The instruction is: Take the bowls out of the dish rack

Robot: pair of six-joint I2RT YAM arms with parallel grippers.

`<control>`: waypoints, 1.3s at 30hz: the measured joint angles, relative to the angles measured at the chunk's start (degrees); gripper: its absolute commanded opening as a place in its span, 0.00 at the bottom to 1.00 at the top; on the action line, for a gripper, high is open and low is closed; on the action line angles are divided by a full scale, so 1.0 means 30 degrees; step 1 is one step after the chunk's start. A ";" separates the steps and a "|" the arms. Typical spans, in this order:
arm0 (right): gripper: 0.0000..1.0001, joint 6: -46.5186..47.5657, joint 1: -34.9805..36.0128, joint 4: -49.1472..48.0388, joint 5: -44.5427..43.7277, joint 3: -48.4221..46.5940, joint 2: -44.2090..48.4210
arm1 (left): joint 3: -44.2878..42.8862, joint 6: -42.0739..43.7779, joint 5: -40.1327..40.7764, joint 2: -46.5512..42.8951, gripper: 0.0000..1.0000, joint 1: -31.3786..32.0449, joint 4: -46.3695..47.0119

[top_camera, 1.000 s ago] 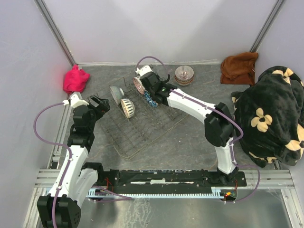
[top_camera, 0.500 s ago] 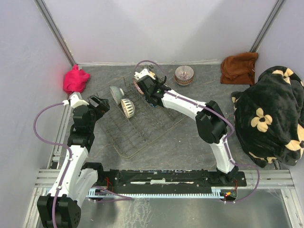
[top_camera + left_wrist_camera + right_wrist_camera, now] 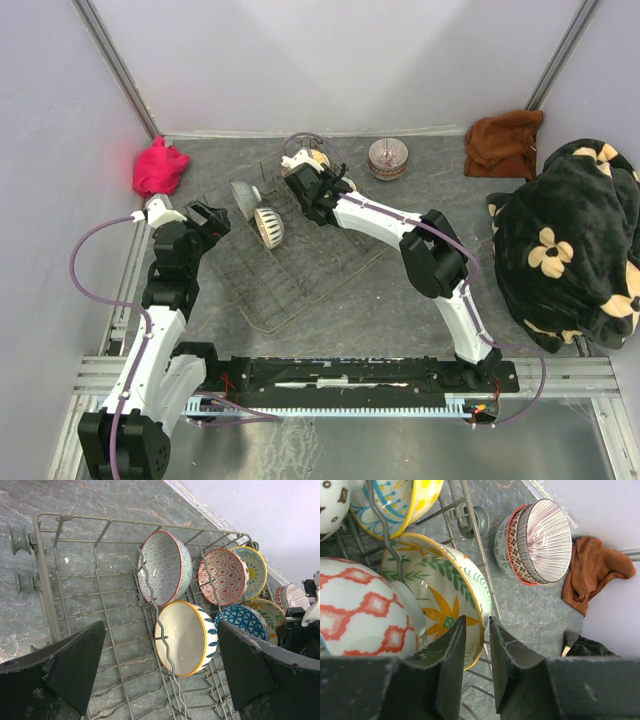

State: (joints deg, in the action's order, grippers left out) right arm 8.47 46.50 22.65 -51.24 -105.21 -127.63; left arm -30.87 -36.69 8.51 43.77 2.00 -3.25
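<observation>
1. Currently, the left gripper (image 3: 160,635) hovers over the left edge of the dish rack (image 3: 47,585), fingers spread wide and holding nothing.
2. Several bowls stand on edge between the rack's tines. Nearest the left gripper are a hexagon-patterned bowl (image 3: 165,567) and a white-lined bowl (image 3: 182,637), neither of them touched.
3. At the rack's far right corner, the right gripper (image 3: 476,624) has its fingers drawn nearly together on the rim of the yellow-flower bowl (image 3: 445,595) and is still closing on that rim.
4. Step in hand, by judgement: extracting this bowl. The next move calls for a lift straight up along the tines, clear of the red-diamond bowl (image 3: 360,610) close beside it.
5. Just outside the rack's right side, a stack of bowls (image 3: 535,540) stands on the table (image 3: 530,610). This is the likely set-down place.
</observation>
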 measured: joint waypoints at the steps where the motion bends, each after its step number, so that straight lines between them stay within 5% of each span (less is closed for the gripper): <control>1: 0.31 0.0044 0.0000 -0.0015 -0.0102 -0.0015 0.0000 | 0.0000 0.0000 0.0000 0.0000 0.99 0.0000 0.0000; 11: 0.16 0.0729 0.0000 -0.0838 -0.1326 -0.0459 -0.0641 | 0.0044 0.0000 0.0109 0.0000 0.99 0.0000 -0.0007; 15: 0.01 0.1115 0.0000 -0.0845 -0.1712 -0.0466 -0.0750 | 0.0051 0.0000 0.0124 0.0000 0.99 0.0000 -0.0007; 26: 0.01 0.1617 0.0131 -0.1406 -0.2353 -0.0255 -0.0831 | 0.0051 0.0000 0.0124 0.0029 0.99 0.0000 0.0000; 39: 0.01 0.3883 0.0743 -0.5778 -0.4000 0.2178 0.0357 | 0.0066 0.0000 0.0124 0.0044 0.99 0.0000 0.0000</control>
State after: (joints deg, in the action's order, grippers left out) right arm 20.12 48.73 5.32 -63.24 -98.67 -126.56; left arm -30.68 -36.69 8.88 43.90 2.00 -3.25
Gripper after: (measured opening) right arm 0.027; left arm 0.993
